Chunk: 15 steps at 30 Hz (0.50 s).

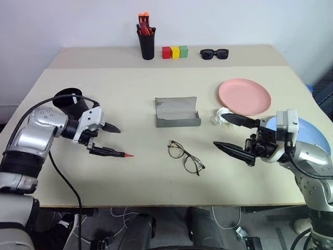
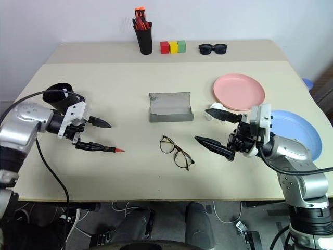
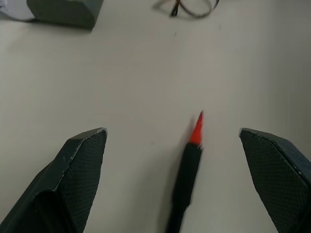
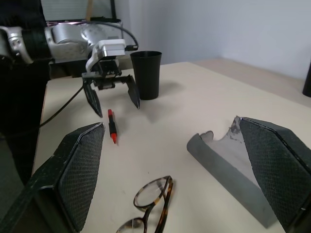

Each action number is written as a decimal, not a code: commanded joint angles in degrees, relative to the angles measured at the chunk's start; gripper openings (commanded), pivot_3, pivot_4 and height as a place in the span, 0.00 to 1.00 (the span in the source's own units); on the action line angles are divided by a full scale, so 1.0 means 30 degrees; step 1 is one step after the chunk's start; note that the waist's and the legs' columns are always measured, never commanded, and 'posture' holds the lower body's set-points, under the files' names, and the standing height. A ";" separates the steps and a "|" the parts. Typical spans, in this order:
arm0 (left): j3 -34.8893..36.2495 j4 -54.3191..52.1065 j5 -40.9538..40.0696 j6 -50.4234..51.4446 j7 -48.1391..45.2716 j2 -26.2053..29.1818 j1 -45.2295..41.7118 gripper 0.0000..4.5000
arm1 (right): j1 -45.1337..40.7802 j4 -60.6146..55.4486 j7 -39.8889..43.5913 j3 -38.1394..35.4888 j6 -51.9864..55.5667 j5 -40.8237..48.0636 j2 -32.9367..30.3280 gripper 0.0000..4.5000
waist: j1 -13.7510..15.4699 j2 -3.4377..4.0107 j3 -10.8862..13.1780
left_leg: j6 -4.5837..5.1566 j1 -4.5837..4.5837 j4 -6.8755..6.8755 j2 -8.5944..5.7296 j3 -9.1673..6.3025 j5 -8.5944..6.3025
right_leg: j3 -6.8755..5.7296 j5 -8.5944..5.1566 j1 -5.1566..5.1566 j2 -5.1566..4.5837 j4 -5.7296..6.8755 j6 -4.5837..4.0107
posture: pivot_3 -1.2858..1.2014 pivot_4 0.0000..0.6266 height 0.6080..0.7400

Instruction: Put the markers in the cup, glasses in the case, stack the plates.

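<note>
A black marker with a red tip (image 1: 127,154) lies on the table; in the left wrist view the marker (image 3: 187,170) sits between the fingers of my open left gripper (image 1: 118,141), which hovers just over it. The black cup (image 1: 70,100) stands right behind that gripper. Wire-rimmed glasses (image 1: 186,157) lie mid-table in front of the open grey case (image 1: 177,113). A pink plate (image 1: 244,96) rests at the right, and a blue plate (image 2: 294,130) lies beside it, partly under my right arm. My right gripper (image 1: 218,131) is open and empty, just right of the glasses.
Along the back edge stand a black pen holder (image 1: 146,44) with red and orange pens, three coloured blocks (image 1: 175,51) and black sunglasses (image 1: 214,53). A small crumpled white thing (image 1: 218,115) lies by the pink plate. A black cable (image 1: 62,172) hangs from my left arm.
</note>
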 commanded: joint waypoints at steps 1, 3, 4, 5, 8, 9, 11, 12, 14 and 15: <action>-0.1350 0.1423 0.0332 -0.1014 -0.0899 0.0254 -0.0865 0.99 | 0.0092 -0.0787 -0.0148 -0.0447 -0.0411 0.0021 0.0057 1.00 | -0.0073 0.0000 0.0000 | 0.0004 0.0001 0.0001 0.0000 0.0002 -0.0002 | 0.0002 0.0000 -0.0001 0.0002 0.0001 0.0001 | 0.52 0.24 1.00; -0.2435 0.1987 -0.0138 -0.1438 -0.0913 0.0641 -0.1313 0.99 | 0.0094 -0.0933 -0.0308 -0.0410 -0.0380 0.0032 0.0087 1.00 | -0.0088 0.0000 0.0000 | 0.0008 0.0004 0.0000 0.0001 0.0005 -0.0004 | 0.0004 -0.0001 -0.0002 0.0002 0.0007 0.0001 | 0.52 0.24 1.00; -0.2809 0.2251 -0.0406 -0.1549 -0.0913 0.0744 -0.1546 0.99 | 0.0088 -0.0966 -0.0353 -0.0399 -0.0368 0.0032 0.0090 1.00 | -0.0079 -0.0002 0.0002 | 0.0008 0.0004 0.0001 0.0001 0.0005 -0.0004 | 0.0006 -0.0001 -0.0004 0.0002 0.0011 0.0002 | 0.52 0.24 1.00; -0.3433 0.2438 -0.0701 -0.1708 -0.0913 0.0937 -0.1808 0.99 | 0.0094 -0.1015 -0.0398 -0.0375 -0.0351 0.0009 0.0085 1.00 | -0.0055 -0.0009 0.0006 | 0.0008 0.0000 0.0002 0.0002 0.0002 -0.0004 | 0.0005 -0.0001 -0.0008 0.0002 0.0014 0.0002 | 0.52 0.24 1.00; -0.4805 0.3165 -0.0564 -0.3192 -0.0913 0.1049 -0.2328 0.99 | 0.0006 -0.1097 -0.0546 -0.0296 -0.0255 -0.0007 0.0082 1.00 | -0.0019 -0.0022 0.0013 | 0.0009 -0.0010 0.0015 0.0001 -0.0004 -0.0005 | 0.0004 -0.0001 -0.0008 0.0002 0.0015 0.0003 | 0.52 0.24 1.00; -0.4990 0.3491 -0.0140 -0.4086 -0.0913 0.0766 -0.2420 0.99 | -0.0084 -0.1112 -0.0621 -0.0239 -0.0200 -0.0007 0.0087 1.00 | -0.0003 -0.0023 0.0013 | 0.0009 -0.0010 0.0019 0.0000 -0.0002 -0.0005 | 0.0006 0.0000 -0.0008 0.0002 0.0014 0.0004 | 0.52 0.24 1.00; -0.4984 0.3858 -0.0140 -0.5084 -0.0913 0.0128 -0.2522 0.99 | -0.0222 -0.1131 -0.0755 -0.0148 -0.0125 -0.0002 0.0097 1.00 | 0.0025 -0.0019 0.0011 | 0.0009 -0.0007 0.0018 -0.0001 -0.0001 -0.0005 | 0.0006 0.0000 -0.0006 0.0002 0.0014 0.0004 | 0.52 0.24 1.00; -0.5018 0.3844 -0.0339 -0.4982 -0.0913 -0.0046 -0.2554 0.99 | -0.0248 -0.1142 -0.0803 -0.0121 -0.0109 -0.0001 0.0100 1.00 | 0.0033 -0.0021 0.0012 | 0.0009 -0.0008 0.0019 -0.0001 0.0000 -0.0005 | 0.0006 0.0000 -0.0005 0.0002 0.0014 0.0004 | 0.52 0.24 1.00; -0.5181 0.3873 -0.0072 -0.5239 -0.0913 -0.0259 -0.2509 0.99 | -0.0193 -0.1256 -0.0877 -0.0080 -0.0048 0.0032 0.0072 1.00 | 0.0018 -0.0034 0.0020 | 0.0010 -0.0014 0.0024 -0.0001 -0.0004 -0.0004 | 0.0003 0.0000 -0.0005 0.0002 0.0016 0.0004 | 0.52 0.24 1.00; -0.5376 0.3961 0.0425 -0.5843 -0.0912 -0.0240 -0.2413 0.94 | -0.0128 -0.1314 -0.0880 -0.0090 -0.0015 0.0058 0.0032 1.00 | 0.0009 -0.0035 0.0020 | 0.0009 -0.0018 0.0024 -0.0001 -0.0004 -0.0004 | 0.0003 0.0000 -0.0005 0.0002 0.0016 0.0004 | 0.52 0.24 1.00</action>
